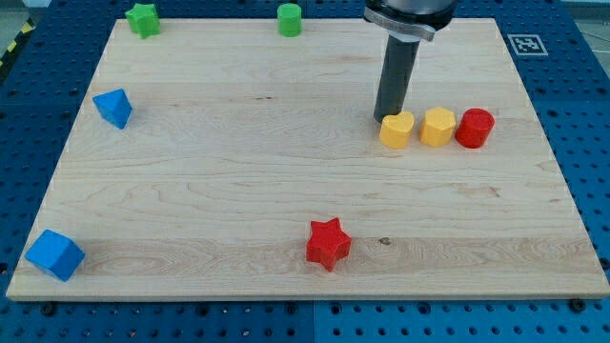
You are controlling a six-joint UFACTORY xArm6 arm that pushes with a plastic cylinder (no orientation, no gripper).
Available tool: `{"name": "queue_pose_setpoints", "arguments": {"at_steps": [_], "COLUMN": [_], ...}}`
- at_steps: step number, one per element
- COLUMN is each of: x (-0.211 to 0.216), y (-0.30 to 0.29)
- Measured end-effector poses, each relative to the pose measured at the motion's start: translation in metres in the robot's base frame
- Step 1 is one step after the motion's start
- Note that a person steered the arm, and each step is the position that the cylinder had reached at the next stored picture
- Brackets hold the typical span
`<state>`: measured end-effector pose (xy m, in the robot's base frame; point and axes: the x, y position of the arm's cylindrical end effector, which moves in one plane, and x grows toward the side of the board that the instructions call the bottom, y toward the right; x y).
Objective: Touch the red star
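Red star (329, 243) sits near the board's bottom edge, well apart from my tip (384, 118) — a bare rod, no jaws — touching the left yellow block (397, 129). Swing around it, slide down-left, contact gently.

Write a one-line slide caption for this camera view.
My tip rests beside the left yellow block, far from the red star.

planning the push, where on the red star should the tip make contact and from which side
Judging by this view, my tip is best brought to the red star's upper-right point, coming from the view's top right. The tip stands there beside the yellow blocks, touching the left one.
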<state>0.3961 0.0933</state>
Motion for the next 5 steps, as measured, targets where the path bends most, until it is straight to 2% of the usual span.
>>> {"name": "queue_pose_setpoints", "arguments": {"at_steps": [1,2,5], "x": [-0.014,0.004,0.127], "y": [-0.044,-0.050,-0.018]}}
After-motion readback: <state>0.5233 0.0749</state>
